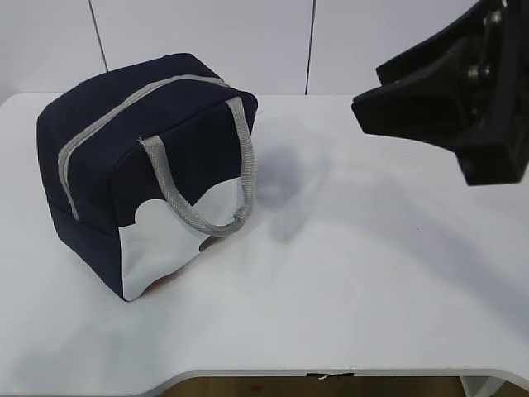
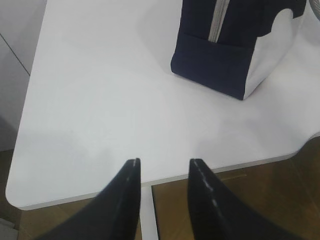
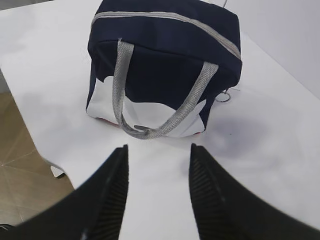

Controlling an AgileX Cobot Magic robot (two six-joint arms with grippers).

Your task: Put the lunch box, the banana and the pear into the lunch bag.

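The navy lunch bag (image 1: 124,157) with a white lower front panel stands on the left of the white table (image 1: 372,273). Its grey zipper (image 1: 124,106) looks shut along the top, and a grey handle (image 1: 198,211) hangs down the front. The bag also shows in the left wrist view (image 2: 230,55) and the right wrist view (image 3: 165,60). My right gripper (image 1: 368,91) hovers open and empty high on the right, facing the bag (image 3: 157,147). My left gripper (image 2: 164,161) is open and empty over the table's front left edge. The lunch box, banana and pear are out of view.
The zipper's ring pull (image 3: 223,96) hangs at the bag's far end. The table's front edge (image 2: 150,182) lies under the left gripper, with brown floor (image 2: 260,200) beyond. A white panelled wall (image 1: 248,41) stands behind the table.
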